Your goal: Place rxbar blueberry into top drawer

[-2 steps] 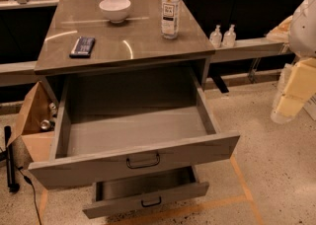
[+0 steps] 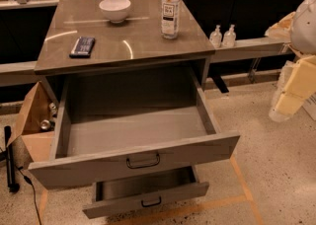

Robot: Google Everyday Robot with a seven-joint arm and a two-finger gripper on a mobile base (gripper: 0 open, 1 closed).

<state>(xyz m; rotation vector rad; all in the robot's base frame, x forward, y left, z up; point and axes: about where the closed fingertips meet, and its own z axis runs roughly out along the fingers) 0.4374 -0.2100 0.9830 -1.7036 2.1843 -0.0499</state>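
The rxbar blueberry [image 2: 82, 46], a small flat dark bar with pale print, lies on the left part of the grey cabinet top [image 2: 138, 41]. The top drawer [image 2: 138, 162] is pulled wide open below it, and its inside shows nothing in it. Its dark bar handle [image 2: 143, 161] is on the front. My gripper [image 2: 287, 98] is a pale yellowish shape at the right edge of the view. It hangs above the floor, well right of the drawer and far from the bar, and holds nothing that I can see.
A white bowl [image 2: 115, 9] and a clear water bottle [image 2: 170, 8] stand at the back of the cabinet top. The smaller lower drawer [image 2: 148, 202] is also open. A cardboard box [image 2: 34, 115] with cans sits left of the cabinet. Two small bottles [image 2: 222, 36] stand on a ledge at right.
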